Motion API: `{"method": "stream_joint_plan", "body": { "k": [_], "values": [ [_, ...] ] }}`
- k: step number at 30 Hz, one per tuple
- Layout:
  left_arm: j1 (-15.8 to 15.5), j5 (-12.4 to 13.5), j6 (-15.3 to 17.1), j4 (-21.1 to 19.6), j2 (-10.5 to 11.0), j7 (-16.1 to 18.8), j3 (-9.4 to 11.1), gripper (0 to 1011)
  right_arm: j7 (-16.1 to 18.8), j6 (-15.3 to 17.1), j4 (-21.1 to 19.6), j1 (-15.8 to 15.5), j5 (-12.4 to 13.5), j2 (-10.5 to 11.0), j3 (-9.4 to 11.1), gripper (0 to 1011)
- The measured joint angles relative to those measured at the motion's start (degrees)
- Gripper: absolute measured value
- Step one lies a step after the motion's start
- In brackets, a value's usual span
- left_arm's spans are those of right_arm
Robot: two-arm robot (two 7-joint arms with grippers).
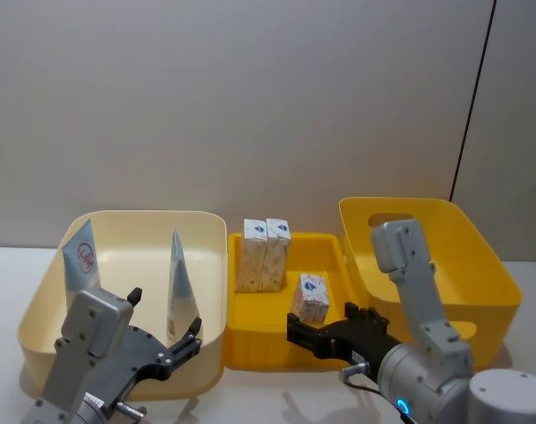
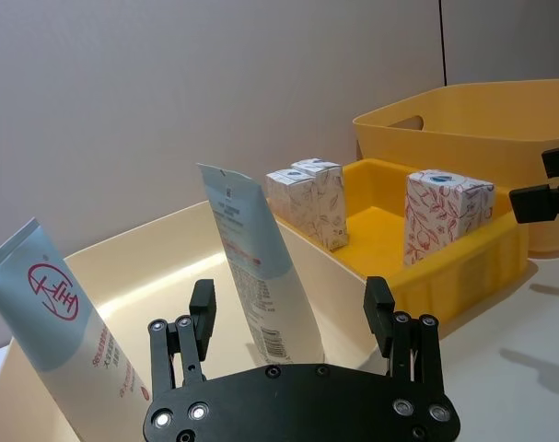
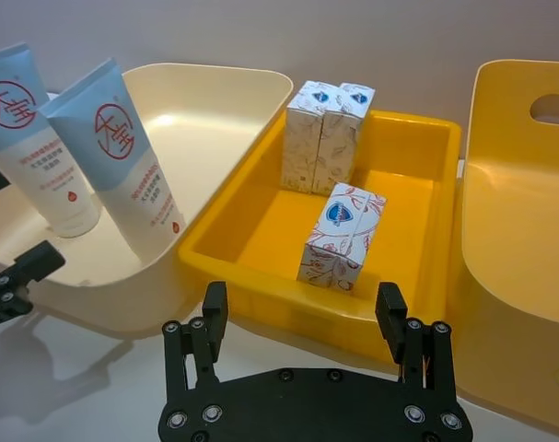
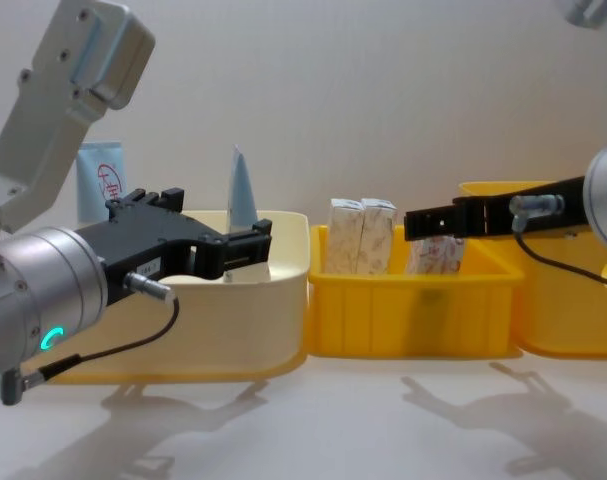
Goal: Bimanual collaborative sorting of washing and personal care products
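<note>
Nearer tube point(image 2: 261, 267) stands upright in cream bin point(image 3: 215, 101), just ahead of L gripper point(image 2: 290, 313), jaws spread wide, empty, touching nothing; 2nd tube point(image 2: 53, 322) off to one side. Lone box point(image 3: 342, 235) stands in yellow tray point(image 3: 426, 157) just beyond R gripper point(image 3: 302, 304), jaws also wide apart, empty. Box pair point(image 3: 327, 133) farther back, side by side.

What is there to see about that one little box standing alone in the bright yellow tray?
The lone box is a small upright closed carton, apparently cardboard, white with reddish-beige leafy print and a round blue logo near its top. It stands on the tray floor near the front wall, slightly askew, apart from the two boxes at the back. Nothing else touches it; the right tool hovers open before it.
</note>
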Motion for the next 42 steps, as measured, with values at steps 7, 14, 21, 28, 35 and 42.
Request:
{"method": "stream_joint_plan", "body": {
  "k": [7,14,21,28,35,42],
  "values": [
    [0.0,0.0,0.0,0.0,0.0,0.0,0.0,1003,-1.62,1.35,1.21,1.43,-1.48,-0.88,-0.36,1001],
    [0.0,0.0,0.0,0.0,0.0,0.0,0.0,1004,-2.33,1.89,2.9,2.79,-2.14,-1.79,-0.54,1001],
    [0.0,0.0,0.0,0.0,0.0,0.0,0.0,1003,-2.84,2.18,5.5,4.53,-3.02,-2.87,-0.82,1001],
    [0.0,0.0,0.0,0.0,0.0,0.0,0.0,1003,-3.1,2.21,8.02,6.03,-3.74,-3.63,-1.07,1001],
    [0.0,0.0,0.0,0.0,0.0,0.0,0.0,1003,-3.02,2.02,10.24,7.36,-4.39,-4.21,-1.46,1001],
    [0.0,0.0,0.0,0.0,0.0,0.0,0.0,1003,-2.66,1.09,12.76,8.78,-5.06,-4.68,-1.76,1001]
  ]
}}
